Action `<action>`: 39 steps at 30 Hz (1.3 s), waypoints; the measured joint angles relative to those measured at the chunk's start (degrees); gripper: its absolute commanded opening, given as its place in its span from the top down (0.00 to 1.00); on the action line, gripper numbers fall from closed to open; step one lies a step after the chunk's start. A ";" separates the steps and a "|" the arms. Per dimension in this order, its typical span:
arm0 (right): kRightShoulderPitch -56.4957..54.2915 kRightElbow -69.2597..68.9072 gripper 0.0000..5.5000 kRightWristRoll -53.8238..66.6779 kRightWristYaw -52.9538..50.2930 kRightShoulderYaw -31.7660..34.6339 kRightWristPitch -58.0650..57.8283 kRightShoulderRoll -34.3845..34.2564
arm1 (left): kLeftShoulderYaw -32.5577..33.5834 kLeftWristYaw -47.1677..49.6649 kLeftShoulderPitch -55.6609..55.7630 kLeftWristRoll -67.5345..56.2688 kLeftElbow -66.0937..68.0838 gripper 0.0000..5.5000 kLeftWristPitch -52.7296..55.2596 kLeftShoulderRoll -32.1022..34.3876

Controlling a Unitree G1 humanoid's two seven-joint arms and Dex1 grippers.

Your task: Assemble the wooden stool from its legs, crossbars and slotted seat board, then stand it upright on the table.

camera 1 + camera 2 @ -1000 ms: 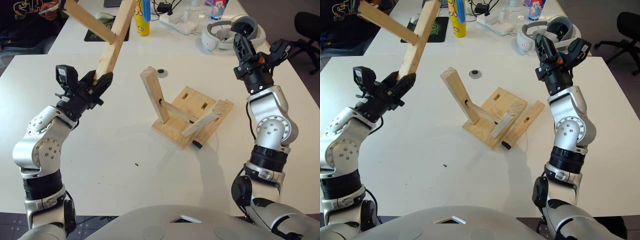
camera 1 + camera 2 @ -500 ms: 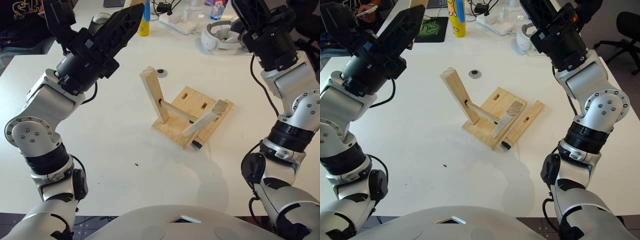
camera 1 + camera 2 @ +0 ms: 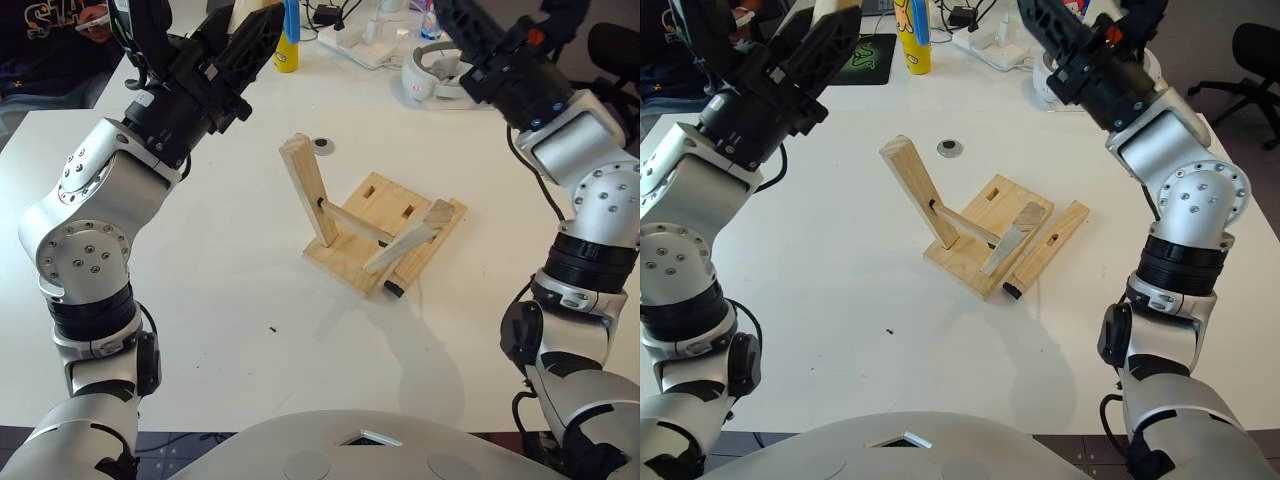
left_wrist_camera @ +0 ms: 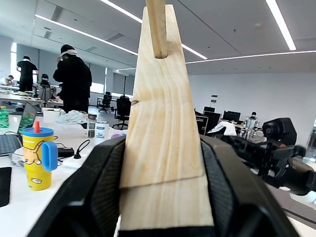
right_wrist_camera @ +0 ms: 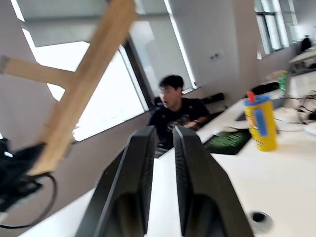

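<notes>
The slotted seat board [image 3: 392,203] lies flat in the middle of the white bench [image 3: 200,290]. One leg [image 3: 308,190] stands in it, leaning. A crossbar [image 3: 352,221] runs from that leg towards a second leg standing in the board. A loose leg [image 3: 1048,245] lies just beside the board's edge. Two slots [image 3: 370,187] in the board show open and empty.

High above the bench's far left side, the left pincer [image 4: 163,163] is clamped on another leg [image 4: 160,98], which has its own crossbar [image 4: 157,27] pegged in about midway along. The right pincer [image 5: 163,134] is raised over the far right, its fingers almost together with nothing between them.

We judge the stool about half built, with the step in hand being to complete the held leg pair. The next move calls for keeping that piece up and reaching down for the loose leg. The free arm will probably need to fetch that leg.

On the bench behind stands a yellow cup [image 4: 38,158] with its lid on; we cannot tell what is in it.
</notes>
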State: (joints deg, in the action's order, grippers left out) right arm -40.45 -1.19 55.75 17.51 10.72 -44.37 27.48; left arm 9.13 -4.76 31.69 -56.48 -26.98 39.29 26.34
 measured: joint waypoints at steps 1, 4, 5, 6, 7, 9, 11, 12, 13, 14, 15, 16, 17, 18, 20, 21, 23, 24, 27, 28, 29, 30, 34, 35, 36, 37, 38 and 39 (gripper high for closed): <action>0.96 1.24 0.88 -5.74 0.35 -3.53 1.46 1.51 | 0.08 -0.25 -0.07 1.25 0.39 0.63 -0.57 -0.01; 6.79 2.03 0.88 -21.17 5.89 -15.28 6.90 6.61 | 0.77 -1.10 -0.28 3.97 1.44 0.63 -2.23 -0.24; 9.56 2.23 0.88 -24.90 8.42 -18.74 8.34 7.83 | 1.46 -1.09 -0.29 4.82 1.78 0.63 -2.95 -0.39; 12.07 2.80 0.88 -28.56 10.82 -21.80 10.41 8.88 | 2.24 -1.04 -0.27 5.04 2.06 0.63 -3.50 -0.54; 13.70 3.62 0.88 -32.16 12.85 -24.17 13.02 10.01 | 2.82 -1.08 -0.26 5.42 2.24 0.63 -3.91 -0.64; 14.75 7.47 0.88 -39.51 14.37 -26.16 19.25 11.77 | 3.87 -1.03 -0.25 5.89 2.62 0.63 -4.30 -0.78; 13.21 13.59 0.88 -45.94 12.42 -26.33 25.46 12.41 | 4.59 -0.99 -0.23 5.93 2.62 0.63 -4.33 -0.97; 12.16 16.20 0.88 -47.70 11.28 -26.02 27.17 12.62 | 4.70 -0.99 -0.23 5.95 2.60 0.63 -4.36 -1.09; 10.31 19.87 0.88 -49.54 9.86 -24.81 29.33 12.70 | 4.74 -0.95 -0.23 5.98 2.58 0.63 -4.35 -1.28; 8.67 22.40 0.88 -50.77 9.71 -23.93 30.57 12.74 | 4.74 -0.96 -0.22 5.98 2.46 0.63 -4.35 -1.32; 7.72 23.59 0.88 -51.16 9.88 -23.43 31.29 12.86 | 4.74 -0.97 -0.22 5.98 2.41 0.63 -4.35 -1.33; 6.18 26.00 0.88 -52.80 11.17 -23.51 32.91 13.05 | 4.75 -0.94 -0.21 6.00 2.38 0.63 -4.34 -1.45; 5.24 28.45 0.88 -53.99 12.64 -23.90 33.82 13.11 | 4.79 -0.91 -0.19 5.99 2.29 0.63 -4.34 -1.73; 5.03 30.26 0.88 -55.04 13.75 -24.37 34.34 13.01 | 4.83 -0.85 -0.19 5.98 2.28 0.63 -4.34 -1.90; 4.05 35.63 0.88 -57.69 15.03 -25.75 36.05 11.96 | 5.12 -0.70 -0.07 6.01 2.27 0.63 -4.33 -1.96; 3.37 38.18 0.88 -58.22 15.70 -26.02 36.56 11.21 | 5.23 -0.59 0.05 6.01 2.21 0.63 -4.33 -2.00; 0.74 44.98 0.88 -60.47 16.44 -27.13 38.59 8.65 | 5.38 -0.33 0.20 6.03 2.00 0.63 -4.33 -2.25; -0.68 47.88 0.88 -62.09 15.76 -27.67 40.44 7.28 | 5.39 -0.25 0.20 6.05 1.86 0.63 -4.33 -2.47; -3.41 53.68 0.88 -64.65 13.63 -28.25 45.69 4.24 | 5.29 -0.20 0.20 6.58 1.76 0.63 -4.33 -2.68; -3.78 54.68 0.88 -65.31 13.60 -28.25 46.80 3.46 | 5.22 -0.19 0.20 6.78 1.76 0.63 -4.33 -2.84; -3.97 55.53 0.88 -65.95 13.63 -28.34 47.53 2.75 | 5.08 -0.20 0.20 6.93 1.74 0.63 -4.33 -2.96; -3.98 56.10 0.88 -66.33 13.75 -28.47 47.89 2.40 | 5.04 -0.19 0.20 7.04 1.74 0.63 -4.32 -3.01; -4.31 56.72 0.88 -67.32 19.15 -28.89 47.37 3.08 | 5.21 0.33 0.20 7.05 0.73 0.63 -4.15 -3.02; -4.48 56.31 0.88 -67.78 21.00 -28.99 46.84 3.64 | 5.40 0.55 0.20 7.05 0.44 0.63 -4.15 -3.03; -4.45 55.55 0.88 -67.81 23.10 -29.11 46.32 4.30 | 5.49 0.71 0.19 7.05 0.19 0.63 -4.13 -3.07; -4.16 54.60 0.88 -67.72 25.16 -29.12 45.77 4.90 | 5.51 0.82 0.19 7.05 0.00 0.63 -4.12 -3.09; -3.45 52.15 0.88 -67.06 28.89 -29.12 44.88 6.21 | 5.52 0.98 0.18 7.05 -0.21 0.63 -4.12 -3.12; -2.32 49.59 0.88 -66.00 32.46 -29.10 43.96 7.31 | 5.52 1.07 0.14 7.05 -0.30 0.63 -4.11 -3.17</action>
State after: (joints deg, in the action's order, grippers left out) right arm -42.77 48.40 -10.26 49.97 -18.38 -0.41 34.80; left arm 14.64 -3.68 31.83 -49.43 -27.28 35.18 23.17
